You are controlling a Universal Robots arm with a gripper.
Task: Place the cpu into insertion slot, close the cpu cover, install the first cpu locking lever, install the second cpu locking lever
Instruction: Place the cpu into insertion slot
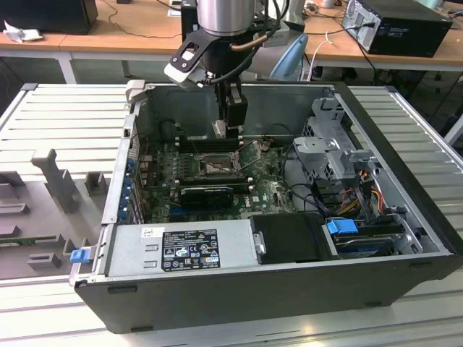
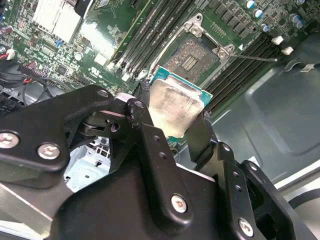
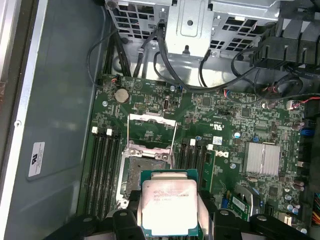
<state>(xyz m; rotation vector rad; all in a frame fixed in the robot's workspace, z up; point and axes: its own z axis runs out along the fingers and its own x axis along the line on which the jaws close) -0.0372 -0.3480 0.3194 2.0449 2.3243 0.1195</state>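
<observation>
The black two-fingered gripper [image 3: 170,212] is clamping the cpu [image 3: 169,204], a small flat square chip with a pale silvery-grey metal face and a green edge. The fingers are pressing on two opposite sides of the chip, as both wrist views are showing. The arm is reaching down into the open black desktop computer case [image 1: 239,303], and the chip is hanging in the air above the green circuit board, apart from it.

The insertion slot [image 3: 143,169] – a small square socket with a black frame and a greyish pin field – is lying uncovered between the rows of long black memory slots [image 3: 102,170]. The cpu cover [image 3: 150,118], a thin square metal frame with a cut-out middle, is standing swung back on the slot's right side in the exterior view.

In the exterior view the slot [image 1: 215,166] is sitting below the gripper [image 1: 230,129] and slightly toward the exterior view's left. So the chip is hovering near the slot but, by my judgement, is not yet squarely over it. The chip's edges are running roughly parallel to the socket's frame.
</observation>
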